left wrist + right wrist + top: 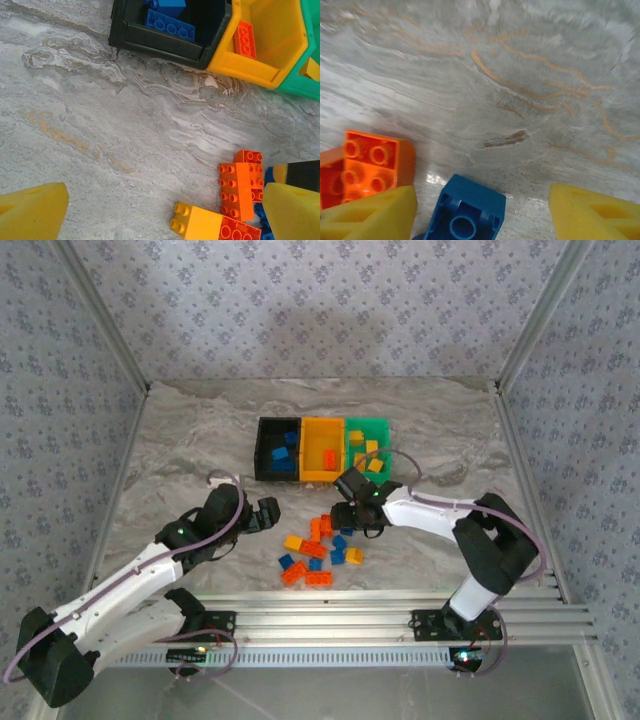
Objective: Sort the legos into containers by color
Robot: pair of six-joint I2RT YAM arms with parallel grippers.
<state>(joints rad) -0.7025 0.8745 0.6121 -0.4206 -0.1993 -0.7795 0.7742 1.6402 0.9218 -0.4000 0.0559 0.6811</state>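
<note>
Both the orange lego (pixel 370 165) and the blue lego (pixel 465 212) crowd the right tool (pixel 482 215), jaws apart, so we risk pinching both.

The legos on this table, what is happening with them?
Legos are being sorted into three bins: blue in the black bin, orange in the yellow bin, yellow in the green bin. A pile lies loose on the table. The right end effector stands open around a blue brick there. The left end effector hangs open and empty beside the pile.
</note>
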